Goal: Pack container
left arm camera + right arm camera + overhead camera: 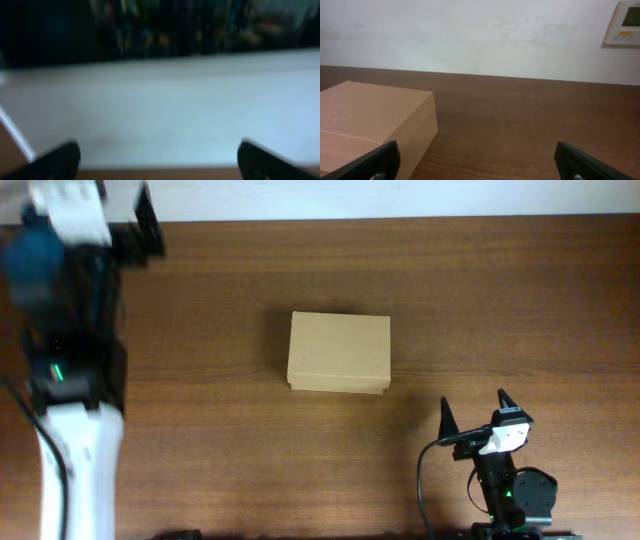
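Sitting shut, container [339,352]; right pincer [474,400] spread wide nearby; left pincer [159,150] likewise

A dark brown wooden surface [200,310] is stretching across the whole overhead view, its grain running left to right. A pale strip [400,198] is showing along its far edge. In the right wrist view, a plain white wall [470,35] is rising behind the surface, bearing faint smudges. A small cream-coloured panel [625,22] is hanging on the wall at the upper right corner, its markings too small to read. In the left wrist view, a blurred pale plane [160,110] is filling most of the frame, with a dark, indistinct band [150,25] sitting above it.
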Robot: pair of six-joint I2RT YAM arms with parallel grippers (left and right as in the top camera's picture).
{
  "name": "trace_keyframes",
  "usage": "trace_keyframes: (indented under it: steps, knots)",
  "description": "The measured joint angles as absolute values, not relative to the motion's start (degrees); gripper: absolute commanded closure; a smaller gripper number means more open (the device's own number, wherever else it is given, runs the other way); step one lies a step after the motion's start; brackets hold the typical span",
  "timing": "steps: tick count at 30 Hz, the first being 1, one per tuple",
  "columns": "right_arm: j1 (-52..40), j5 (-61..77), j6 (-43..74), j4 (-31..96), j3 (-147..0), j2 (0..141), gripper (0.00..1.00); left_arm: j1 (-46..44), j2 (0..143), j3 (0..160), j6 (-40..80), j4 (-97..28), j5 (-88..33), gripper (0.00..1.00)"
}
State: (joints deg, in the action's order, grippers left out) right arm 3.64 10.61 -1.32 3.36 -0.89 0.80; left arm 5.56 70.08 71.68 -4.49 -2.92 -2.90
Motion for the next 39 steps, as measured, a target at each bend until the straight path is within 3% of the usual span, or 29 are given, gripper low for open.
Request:
trace_keyframes:
  steps: [10,18,28,39]
  knots:
    - [3.6,10.6,-1.3,3.4,-0.9,0.8,0.01,5.6,42.1,29.5,-4.5,-1.3,-3.1,0.0]
    - [3.6,10.8,-1.3,3.3,-0.8,0.7,0.01,5.6,15.5,12.2,-4.5,-1.0,-3.3,0.0]
    - [3.6,10.8,-1.3,3.4,-0.8,0.7,0.01,2.7,2.8,4.4,-4.5,-3.7,-3.2,0.0]
    - [3.6,10.8,-1.3,3.4,-0.8,0.7,0.01,1.5,0.9,4.4,-4.5,-12.1,-3.2,0.0]
